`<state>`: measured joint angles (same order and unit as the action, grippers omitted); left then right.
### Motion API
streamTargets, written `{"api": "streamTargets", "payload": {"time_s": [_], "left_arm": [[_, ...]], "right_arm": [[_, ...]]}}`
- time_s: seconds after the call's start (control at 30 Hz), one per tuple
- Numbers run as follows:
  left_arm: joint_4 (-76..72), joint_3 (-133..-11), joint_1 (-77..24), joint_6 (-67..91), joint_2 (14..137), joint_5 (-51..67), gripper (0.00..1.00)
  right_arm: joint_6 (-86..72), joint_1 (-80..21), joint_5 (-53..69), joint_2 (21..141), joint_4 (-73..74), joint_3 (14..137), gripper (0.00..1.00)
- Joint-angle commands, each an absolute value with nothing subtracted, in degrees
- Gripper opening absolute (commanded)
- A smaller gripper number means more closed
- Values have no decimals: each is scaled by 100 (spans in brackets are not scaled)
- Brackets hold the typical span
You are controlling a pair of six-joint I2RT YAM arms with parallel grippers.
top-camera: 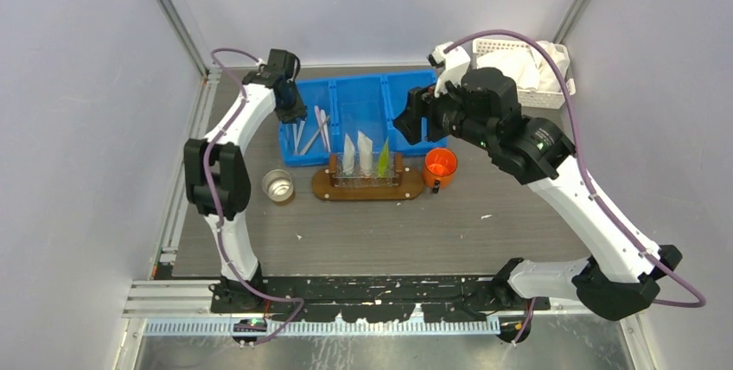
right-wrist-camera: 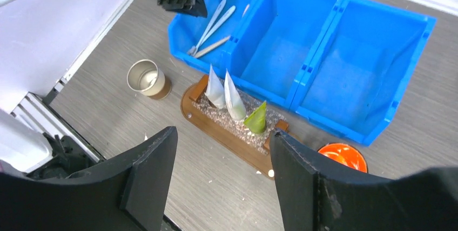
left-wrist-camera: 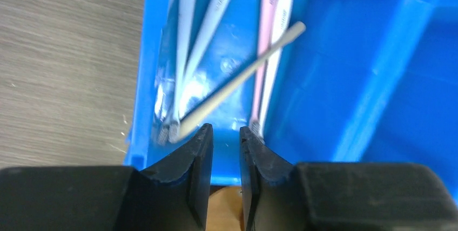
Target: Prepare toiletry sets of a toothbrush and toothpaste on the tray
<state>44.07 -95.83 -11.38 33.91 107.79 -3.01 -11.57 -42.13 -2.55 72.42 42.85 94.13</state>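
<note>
Toothpaste (top-camera: 366,156) stands on the tray (top-camera: 322,185), so the left gripper (left-wrist-camera: 226,134), narrowly parted and empty, likely must drop onto a toothbrush (left-wrist-camera: 243,73), while the right gripper (right-wrist-camera: 222,134) gapes empty.

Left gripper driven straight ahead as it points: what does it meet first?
Probably the beige toothbrush lying diagonally over the others in the blue bin, just ahead of the left gripper; depth is unclear.

A blue three-compartment bin (top-camera: 359,106) sits at upper centre of the overhead view, on a grey wood-grain table (top-camera: 389,232). An orange cup (top-camera: 440,165) stands just below the bin's right end, and a silver metal cup (top-camera: 278,186) below its left. At upper right, a white lattice basket (top-camera: 553,96) holds crumpled white cloth (top-camera: 514,66).
</note>
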Motion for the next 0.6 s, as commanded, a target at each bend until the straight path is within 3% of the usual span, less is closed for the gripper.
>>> {"api": "streamTargets", "payload": {"time_s": [0.0, 0.27, 0.57], "left_arm": [[4946, -10289, -1283, 3019, 11318, -1260, 28], [5209, -11070, -1589, 2705, 12330, -2015, 30], [5036, -11143, -1714, 2267, 12923, -1714, 28]], "right_arm": [[-1353, -4208, -185, 7180, 4092, 8804, 68], [-1459, -4202, 137, 6827, 3745, 7804, 66], [-1420, -4201, 306, 6914, 3565, 7479, 66]]}}
